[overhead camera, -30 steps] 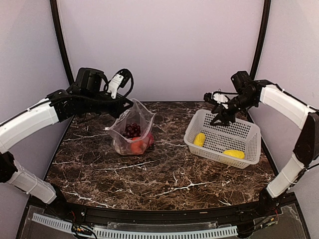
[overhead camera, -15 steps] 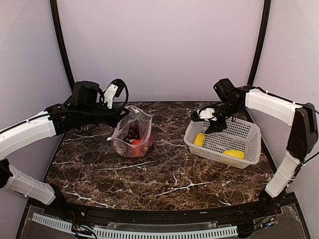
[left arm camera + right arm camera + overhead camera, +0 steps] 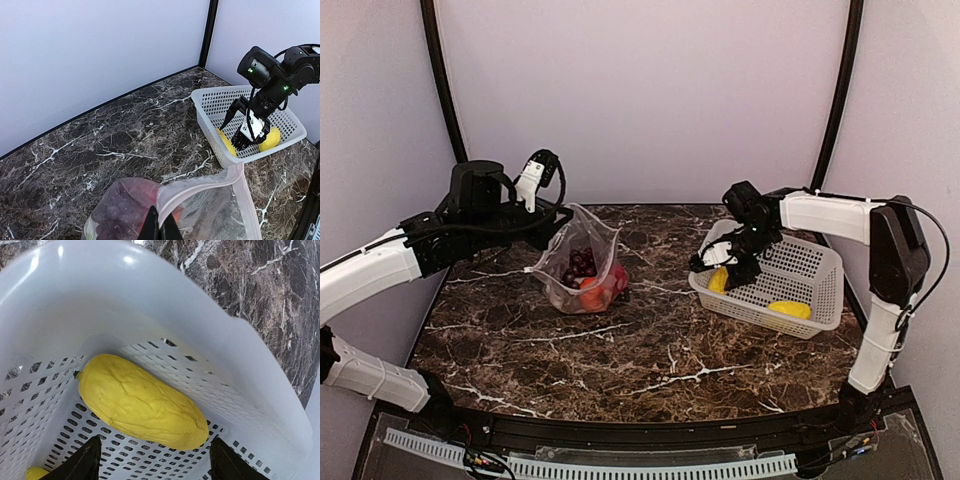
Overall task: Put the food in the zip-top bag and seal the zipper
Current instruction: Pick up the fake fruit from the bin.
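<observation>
The clear zip-top bag (image 3: 582,268) sits left of centre, mouth held up, with dark grapes (image 3: 582,262) and orange-red food (image 3: 592,292) inside. My left gripper (image 3: 558,213) is shut on the bag's pinkish zipper edge (image 3: 200,187); its fingertips (image 3: 161,226) pinch the rim in the left wrist view. My right gripper (image 3: 725,272) is open, low in the white basket (image 3: 820,285), its fingertips either side of a yellow piece (image 3: 142,402), also visible in the top view (image 3: 719,281). A second yellow piece (image 3: 789,310) lies at the basket's front.
The basket stands at the right on the dark marble table (image 3: 650,350). Black frame posts (image 3: 840,90) rise at the back corners against the pale walls.
My right gripper has swung left and down into the basket's left end, over the yellow piece. My left gripper has shifted slightly left, still holding the bag's edge.
</observation>
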